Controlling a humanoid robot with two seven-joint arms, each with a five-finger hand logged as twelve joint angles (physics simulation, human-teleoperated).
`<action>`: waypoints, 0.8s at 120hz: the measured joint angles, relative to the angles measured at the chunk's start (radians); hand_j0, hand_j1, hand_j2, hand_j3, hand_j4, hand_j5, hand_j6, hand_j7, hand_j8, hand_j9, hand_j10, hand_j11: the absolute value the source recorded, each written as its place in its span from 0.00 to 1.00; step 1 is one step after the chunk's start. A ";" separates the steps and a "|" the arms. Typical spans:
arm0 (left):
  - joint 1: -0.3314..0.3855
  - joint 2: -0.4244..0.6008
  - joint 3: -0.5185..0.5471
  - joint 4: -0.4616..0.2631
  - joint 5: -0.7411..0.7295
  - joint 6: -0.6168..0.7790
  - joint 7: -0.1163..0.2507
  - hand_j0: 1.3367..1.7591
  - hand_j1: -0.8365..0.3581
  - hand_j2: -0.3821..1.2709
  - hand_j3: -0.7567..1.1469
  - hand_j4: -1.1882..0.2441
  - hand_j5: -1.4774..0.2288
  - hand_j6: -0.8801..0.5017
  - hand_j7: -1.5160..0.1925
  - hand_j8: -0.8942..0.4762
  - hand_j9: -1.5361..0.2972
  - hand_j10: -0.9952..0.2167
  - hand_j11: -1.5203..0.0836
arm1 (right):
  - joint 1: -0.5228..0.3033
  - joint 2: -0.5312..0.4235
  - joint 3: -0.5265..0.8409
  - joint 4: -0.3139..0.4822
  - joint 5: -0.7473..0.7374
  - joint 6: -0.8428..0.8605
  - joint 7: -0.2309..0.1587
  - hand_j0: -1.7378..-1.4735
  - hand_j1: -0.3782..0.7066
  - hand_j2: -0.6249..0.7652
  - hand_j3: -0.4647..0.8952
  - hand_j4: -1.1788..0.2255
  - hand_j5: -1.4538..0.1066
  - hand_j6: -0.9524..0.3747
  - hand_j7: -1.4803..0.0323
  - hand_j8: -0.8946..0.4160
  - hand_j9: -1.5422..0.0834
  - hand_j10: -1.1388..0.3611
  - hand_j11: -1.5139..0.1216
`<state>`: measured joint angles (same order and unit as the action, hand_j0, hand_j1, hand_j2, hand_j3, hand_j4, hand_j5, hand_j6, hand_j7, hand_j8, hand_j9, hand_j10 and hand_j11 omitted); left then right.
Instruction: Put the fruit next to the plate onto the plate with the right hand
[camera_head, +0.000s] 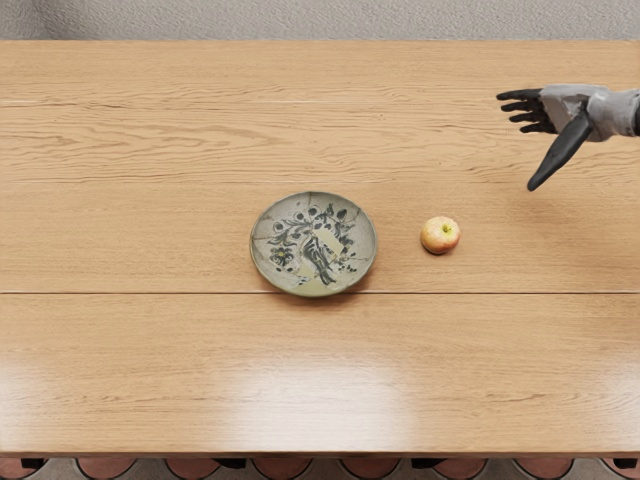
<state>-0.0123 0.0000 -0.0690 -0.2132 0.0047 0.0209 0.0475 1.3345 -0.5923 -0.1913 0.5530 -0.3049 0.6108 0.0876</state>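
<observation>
**A:** Here's the layout: a round, grey-green ceramic plate with a dark painted bird-and-branch pattern (258, 243) sits mid-way across the light wooden worktop (150, 350). Just to its right, clear of the rim, is a small yellow-red apple (440, 235), lying on the bare wood.

**B:** And the right hand (562, 110) is up in the far right corner, well apart from that apple and further back on the worktop. It's wide open, dark fingers (520, 105) spread and pointing left, thumb angled down, nothing in its grasp.

**A:** No left arm anywhere in the shot.

**B:** So I'd call this the very start, the reach. Nothing has been picked up and the plate carries nothing.

**A:** What does the next move call for?

**B:** The hand has to come forward towards the camera and left, and drop until the palm is over the apple. It should hold those fingers spread until they bracket the fruit, then close round it.

**A:** Any risks?

**B:** It's round, so a glancing touch from one finger could send it rolling, perhaps against the plate. A descent from above looks safer than a sideways sweep. After that it's a short carry left and a gentle release on the plate.
</observation>
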 joint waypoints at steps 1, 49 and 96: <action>0.000 0.000 0.000 0.000 0.000 0.000 0.000 0.76 0.99 0.23 0.40 0.83 0.87 0.64 0.89 0.65 0.84 0.82 0.95 | 0.000 0.000 0.000 0.000 0.000 0.000 0.000 0.30 0.05 0.45 0.34 0.82 0.91 0.70 0.96 0.67 0.93 0.74 0.91; 0.000 0.000 0.000 0.000 0.000 0.000 0.000 0.76 0.99 0.23 0.40 0.83 0.87 0.64 0.89 0.65 0.84 0.82 0.95 | 0.152 -0.067 0.007 0.318 0.000 0.000 -0.386 0.30 0.05 0.45 0.34 0.82 0.91 0.70 0.96 0.66 0.93 0.74 0.91; 0.001 0.000 0.000 0.000 0.000 0.001 0.000 0.76 0.99 0.23 0.40 0.83 0.87 0.64 0.89 0.65 0.84 0.82 0.95 | 0.354 -0.062 0.049 0.831 -0.194 -0.077 -0.691 0.30 0.05 0.45 0.34 0.82 0.91 0.70 0.96 0.66 0.93 0.74 0.91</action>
<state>-0.0112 0.0000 -0.0689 -0.2132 0.0046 0.0214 0.0475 1.6882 -0.6544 -0.1424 1.3841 -0.4988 0.5341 -0.6032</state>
